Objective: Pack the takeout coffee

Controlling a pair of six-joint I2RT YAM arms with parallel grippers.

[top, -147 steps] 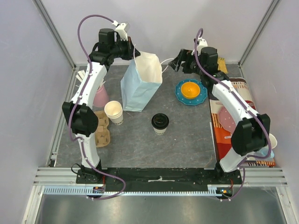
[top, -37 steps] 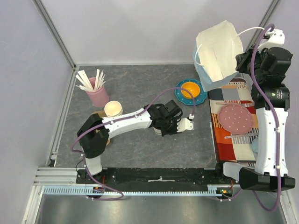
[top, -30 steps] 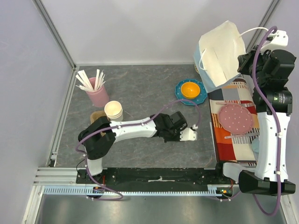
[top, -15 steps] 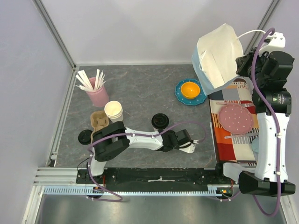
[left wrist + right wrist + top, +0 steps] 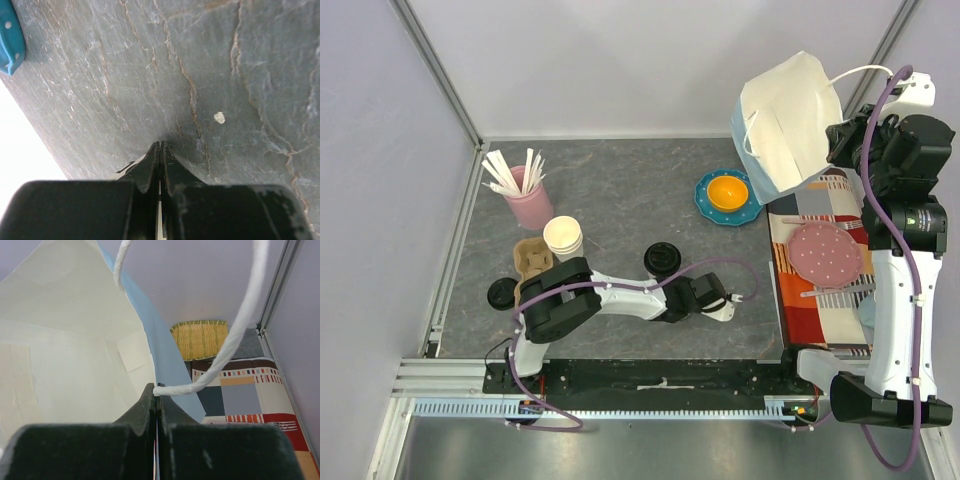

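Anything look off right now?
The paper bag hangs tilted in mid-air, pinched by one handle in the right gripper; the left gripper is shut and empty, low beside the takeout coffee.

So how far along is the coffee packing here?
Done: the right fingers are shut on the handle of the paper bag, lifted open. In hand: nothing; the left fingers are shut, empty, low over the table. Left: the takeout coffee stands unpacked on the table.

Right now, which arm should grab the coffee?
Left. The left gripper, shut and empty, sits low beside the coffee; the right gripper pinches the handle of the bag, held aloft.
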